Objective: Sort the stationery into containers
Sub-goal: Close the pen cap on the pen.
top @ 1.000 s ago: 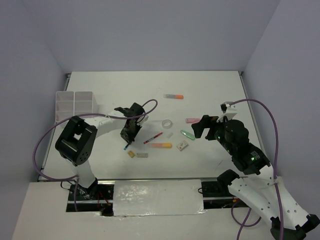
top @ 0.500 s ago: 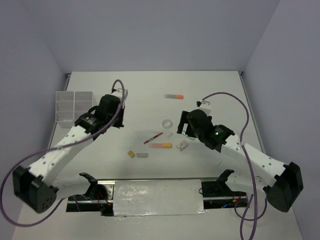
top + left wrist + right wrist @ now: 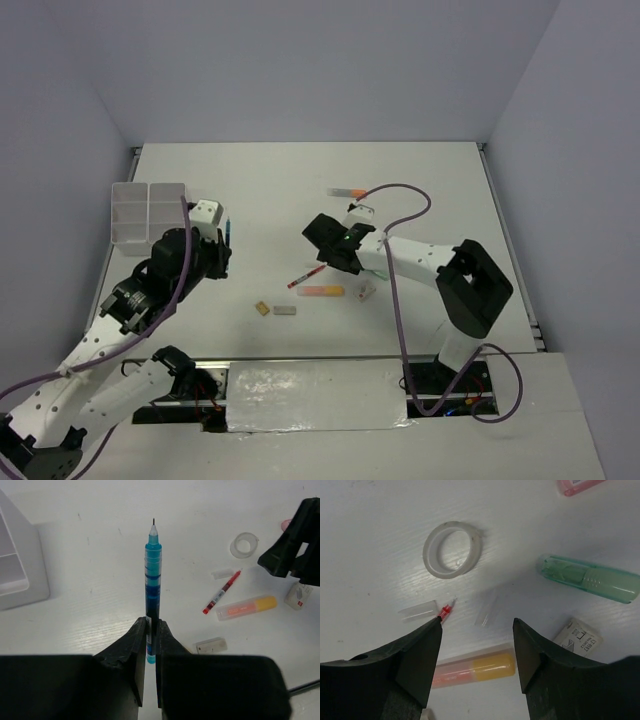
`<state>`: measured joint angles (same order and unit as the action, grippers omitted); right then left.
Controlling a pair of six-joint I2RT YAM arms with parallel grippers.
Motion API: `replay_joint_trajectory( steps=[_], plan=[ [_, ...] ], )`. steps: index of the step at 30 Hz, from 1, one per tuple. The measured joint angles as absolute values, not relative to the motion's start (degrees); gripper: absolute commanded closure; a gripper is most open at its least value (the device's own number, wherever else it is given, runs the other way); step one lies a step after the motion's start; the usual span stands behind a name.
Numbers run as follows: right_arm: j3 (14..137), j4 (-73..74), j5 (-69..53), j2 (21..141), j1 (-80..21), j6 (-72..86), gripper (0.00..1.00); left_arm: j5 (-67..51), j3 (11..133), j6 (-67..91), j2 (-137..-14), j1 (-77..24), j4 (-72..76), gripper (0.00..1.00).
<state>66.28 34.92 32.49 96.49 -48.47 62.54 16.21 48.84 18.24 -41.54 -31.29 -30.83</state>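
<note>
1. Eraser (image 3: 577, 637): white sleeve with dark print and a small boxed mark; characters too small to read.
2. Pink marker (image 3: 580, 484): pale label patch, illegible.
3. Red pen (image 3: 221, 593): white printed band, illegible.
4. No legible text, brand or number.

White links (image 3: 415, 257), black joints (image 3: 475, 285), black left tool (image 3: 151, 625) — purple cables (image 3: 400, 187).

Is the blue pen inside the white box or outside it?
Outside: the left end effector holds the blue pen beside the white box.
</note>
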Motion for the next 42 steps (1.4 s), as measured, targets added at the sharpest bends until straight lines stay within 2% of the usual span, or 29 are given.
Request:
replay_joint_trajectory(
  steps=[7,9,22,27,29,31,36,37,40,42],
  plan=[
    [68.47,37.30,32.18,102.48,-48.62,67.90,0.36,13.52,48.84,18.17,-44.95,-34.37,-30.85,1.00],
    [68.45,37.30,31.86,103.50,-48.62,68.88,0.39,13.19,48.84,18.17,-44.60,-35.44,-30.85,1.00],
    [69.43,38.68,31.05,108.16,-48.40,71.96,0.40,13.21,48.84,18.17,-42.87,-38.41,-30.85,1.00],
    [69.38,38.70,30.98,108.20,-48.18,72.18,0.43,13.21,48.84,18.20,-42.94,-38.46,-30.85,1.00],
    [69.38,38.74,30.87,108.20,-48.10,72.18,0.48,13.21,48.84,18.17,-43.05,-38.46,-30.87,1.00],
    [69.38,39.03,30.94,108.29,-48.01,72.18,0.49,13.21,48.84,18.17,-43.20,-38.46,-30.87,1.00],
    [69.34,39.35,31.03,108.42,-47.68,72.03,0.64,13.23,48.84,18.17,-43.35,-38.48,-30.87,1.00],
    [69.23,39.31,30.96,108.42,-47.46,71.92,0.69,13.21,48.84,18.17,-43.35,-38.48,-30.87,1.00],
    [68.60,38.63,30.83,108.03,-46.76,71.35,0.96,13.21,48.84,18.17,-43.40,-38.57,-30.87,1.00],
    [68.49,38.28,30.83,107.83,-46.39,71.79,1.00,13.21,48.84,18.17,-43.53,-38.59,-30.87,1.00]
  ],
)
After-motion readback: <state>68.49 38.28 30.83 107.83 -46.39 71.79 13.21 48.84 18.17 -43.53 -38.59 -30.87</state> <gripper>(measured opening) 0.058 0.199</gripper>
